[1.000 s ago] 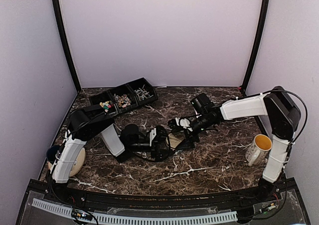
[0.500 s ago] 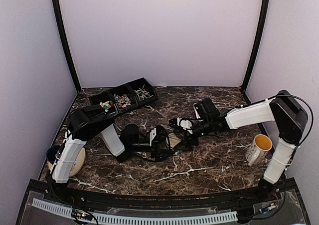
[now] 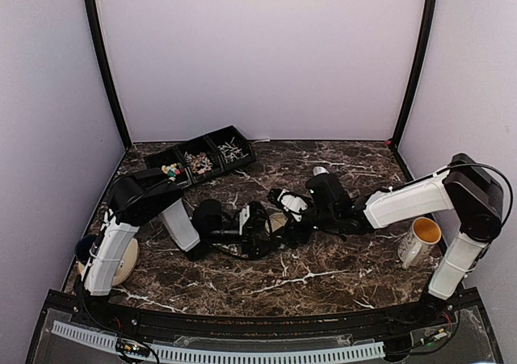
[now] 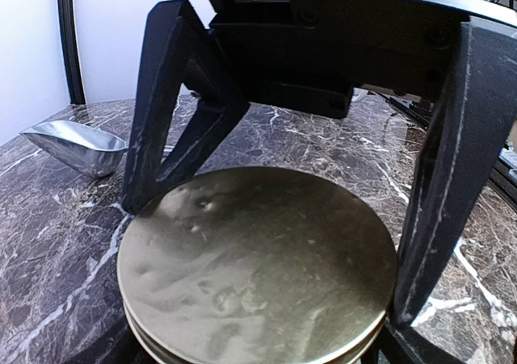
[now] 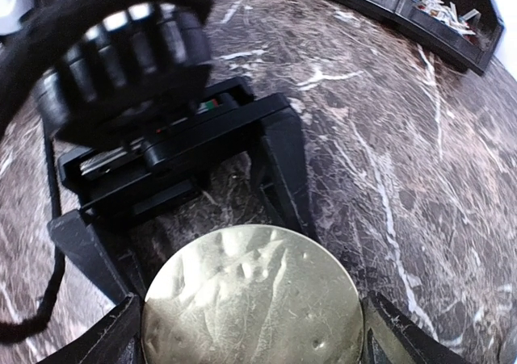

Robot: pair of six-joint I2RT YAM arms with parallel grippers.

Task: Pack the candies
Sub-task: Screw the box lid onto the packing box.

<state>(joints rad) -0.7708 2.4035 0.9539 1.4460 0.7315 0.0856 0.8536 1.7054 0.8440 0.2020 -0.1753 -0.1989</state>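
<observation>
**Entry 1, left gripper (image 4: pixel 266 257).** We list it as closed on a round gold tin (image 4: pixel 242 291). One black finger (image 4: pixel 161 146) meets the rim on each side. The tin's top is dull, with shallow dents and scuffs.

**Entry 2, right gripper (image 5: pixel 254 332).** It faces the left gripper from the opposite side of the same tin. Its fingers are spread wide, one at each lower corner of the right wrist view, just beside the tin's rim. We cannot tell whether they press on it.

**Entry 3, marble table (image 3: pixel 323 275).** Dark brown with white veins. Both grippers meet near its middle, and the tin sits low between them.

**Entry 4, metal scoop (image 4: pixel 77 146).** It lies on the marble near the tin, apart from it.

**Entry 5, black tray (image 3: pixel 212 140).** It has three compartments and stands at the back left of the table, well apart from both grippers.

**Entry 6, the candies (image 3: pixel 171 170).**
- All that we see are in the tray.
- The left compartment holds pastel mixed colours.
- The middle compartment holds pinkish-white pieces.
- The right compartment holds thin whitish wrapped ones.

**Entry 7, white mug (image 3: pixel 420 239).** Yellow inside, it stands upright at the right edge, beside the right arm.

**Entry 8, tan disc (image 3: pixel 125 261).** It lies at the left edge, partly hidden behind the left arm. We cannot tell what it is.
</observation>
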